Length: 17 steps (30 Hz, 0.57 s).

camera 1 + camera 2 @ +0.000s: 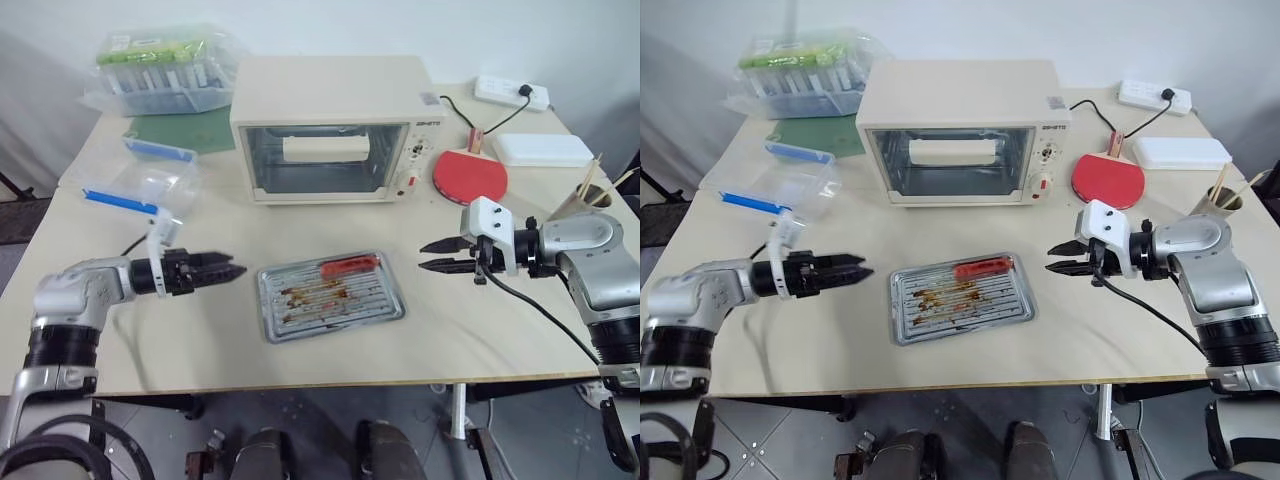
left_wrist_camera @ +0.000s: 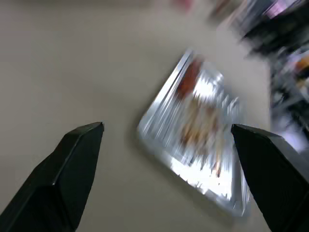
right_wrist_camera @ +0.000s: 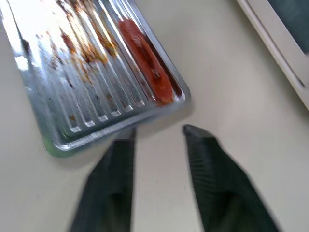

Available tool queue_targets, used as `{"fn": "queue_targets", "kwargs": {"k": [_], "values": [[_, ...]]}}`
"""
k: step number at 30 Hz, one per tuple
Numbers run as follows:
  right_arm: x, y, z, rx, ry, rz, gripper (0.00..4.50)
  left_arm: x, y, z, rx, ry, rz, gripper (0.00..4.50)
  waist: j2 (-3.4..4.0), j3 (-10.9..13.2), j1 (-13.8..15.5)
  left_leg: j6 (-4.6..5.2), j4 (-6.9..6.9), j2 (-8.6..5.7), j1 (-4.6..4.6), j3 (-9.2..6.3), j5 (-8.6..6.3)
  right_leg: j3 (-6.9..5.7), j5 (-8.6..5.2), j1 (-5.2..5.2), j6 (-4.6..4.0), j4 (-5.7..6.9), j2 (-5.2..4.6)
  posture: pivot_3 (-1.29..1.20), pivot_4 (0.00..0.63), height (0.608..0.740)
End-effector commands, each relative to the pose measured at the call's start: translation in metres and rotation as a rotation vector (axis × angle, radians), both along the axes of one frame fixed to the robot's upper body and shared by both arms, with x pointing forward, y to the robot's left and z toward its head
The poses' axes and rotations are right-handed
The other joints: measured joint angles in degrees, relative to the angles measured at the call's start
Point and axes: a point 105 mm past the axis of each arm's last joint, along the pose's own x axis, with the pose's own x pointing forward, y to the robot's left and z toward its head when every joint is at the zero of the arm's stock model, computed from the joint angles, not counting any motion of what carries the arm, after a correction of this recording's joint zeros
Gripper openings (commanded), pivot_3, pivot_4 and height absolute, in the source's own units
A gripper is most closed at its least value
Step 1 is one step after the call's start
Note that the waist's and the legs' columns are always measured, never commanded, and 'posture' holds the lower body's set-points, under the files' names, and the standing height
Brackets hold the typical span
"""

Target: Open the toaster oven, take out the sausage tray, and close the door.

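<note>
The cream toaster oven [image 1: 330, 90] stands at the back middle of the table, its glass door [image 1: 320, 162] shut. In front of it the silvery sausage tray [image 1: 300, 310] lies flat on the table with a red sausage [image 1: 350, 264] along its far edge. My left gripper [image 1: 232, 271] hovers just left of the tray, pointing at it, open and empty; the left wrist view shows the tray [image 2: 203, 140] ahead of its wide-apart fingers. My right gripper [image 1: 428, 256] is to the right of the tray, open with nothing between its fingers, near the tray's corner [image 3: 87, 96] by the sausage [image 3: 147, 60].
A red paddle [image 1: 470, 175], a white box [image 1: 542, 149] and a power strip [image 1: 512, 93] lie to the oven's right, and a cup of sticks [image 1: 590, 195] stands at the right edge. Clear plastic boxes [image 1: 145, 180], a bin of tubes [image 1: 165, 65] and a green mat [image 1: 185, 128] occupy the left.
</note>
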Motion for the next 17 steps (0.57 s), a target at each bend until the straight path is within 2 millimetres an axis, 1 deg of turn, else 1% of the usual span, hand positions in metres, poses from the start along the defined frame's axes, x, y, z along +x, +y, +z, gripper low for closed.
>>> {"fn": "queue_targets", "kwargs": {"k": [1, 3, 5, 6, 7, 10, 14, 17], "values": [[-0.007, -0.009, 0.002, 0.005, 0.016, 0.071, 2.76, -0.026, 0.024, 0.006, 0.156, -0.210, 0.009, 4.50, 0.01, 0.00, -0.24, 0.01, -0.02, -0.01, 0.02, 0.01, -0.02, 0.00, 0.00, 0.00, 0.00, 0.01, 0.00, 0.00, 0.150, 0.740], [-0.006, -0.016, -0.004, -0.018, 0.028, 0.071, 3.37, -0.037, 0.032, -0.004, 0.215, -0.185, -0.013, 4.50, 0.01, 0.00, -0.28, 0.01, -0.04, 0.00, 0.04, 0.03, -0.03, -0.01, 0.00, 0.00, 0.00, 0.01, 0.02, 0.00, 0.150, 0.740], [-0.003, -0.023, -0.007, -0.037, 0.033, 0.061, 4.04, -0.041, 0.037, -0.009, 0.251, -0.196, -0.009, 4.50, 0.01, 0.00, -0.09, 0.02, -0.05, -0.01, 0.04, 0.05, -0.03, 0.00, 0.00, 0.00, 0.00, 0.00, 0.02, 0.00, 0.150, 0.740], [0.000, -0.028, -0.009, -0.046, 0.031, 0.043, 4.35, -0.047, 0.040, -0.012, 0.258, -0.208, -0.030, 4.50, 0.01, 0.00, 0.00, 0.02, -0.04, -0.01, 0.04, 0.05, -0.03, 0.00, 0.00, 0.01, 0.00, -0.02, 0.01, 0.00, 0.150, 0.740], [0.003, -0.034, -0.010, -0.051, 0.032, 0.020, 4.47, -0.051, 0.045, -0.017, 0.272, -0.200, -0.037, 4.50, 0.01, 0.00, -0.03, 0.02, -0.03, -0.01, 0.04, 0.05, -0.04, 0.00, 0.00, 0.01, 0.00, -0.03, 0.00, 0.00, 0.150, 0.740], [0.009, -0.044, -0.013, -0.053, 0.039, -0.040, 4.47, -0.055, 0.055, -0.025, 0.303, -0.191, -0.023, 4.50, 0.01, 0.00, -0.36, 0.00, -0.06, 0.01, 0.04, 0.08, -0.07, 0.00, 0.00, -0.02, 0.00, -0.02, -0.01, 0.00, 0.150, 0.740], [0.011, -0.056, -0.016, -0.026, 0.031, -0.128, 4.47, -0.052, 0.066, -0.023, 0.294, -0.211, 0.056, 4.50, 0.01, 0.00, -0.39, 0.00, -0.09, 0.02, 0.04, 0.11, -0.07, 0.01, 0.00, -0.06, -0.01, 0.00, 0.00, 0.00, 0.150, 0.740], [0.013, -0.061, -0.016, -0.007, 0.001, -0.182, 4.47, -0.051, 0.068, -0.021, 0.274, -0.217, 0.072, 4.50, 0.01, 0.00, -0.27, 0.00, -0.08, 0.02, 0.04, 0.11, -0.07, 0.01, 0.00, -0.05, -0.01, 0.01, -0.01, 0.00, 0.150, 0.740]]}}
